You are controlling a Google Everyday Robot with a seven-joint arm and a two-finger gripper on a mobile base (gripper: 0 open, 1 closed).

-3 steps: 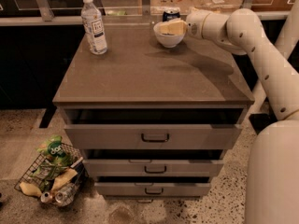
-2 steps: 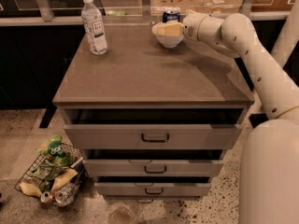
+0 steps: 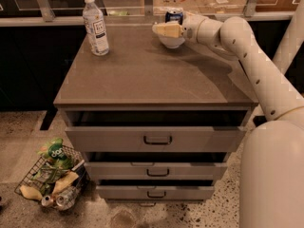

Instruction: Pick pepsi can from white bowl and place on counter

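Note:
The pepsi can (image 3: 174, 17) is dark blue with a silver top. It stands upright just behind the white bowl (image 3: 171, 42) at the far middle-right of the counter (image 3: 142, 75). My gripper (image 3: 166, 30), cream coloured, reaches in from the right. It sits just over the bowl, in front of the lower part of the can, which it hides. Only the bowl's lower front shows under the gripper.
A clear water bottle (image 3: 95, 26) with a white cap stands at the counter's far left. The cabinet's three drawers (image 3: 156, 139) stand slightly open. A wire basket (image 3: 51, 177) of snack bags and crushed cans sits on the floor at lower left. My white arm (image 3: 256, 65) crosses the right side.
My gripper has shifted a little to the left over the bowl. The can's top still shows above it. Bottle and bowl have not moved.

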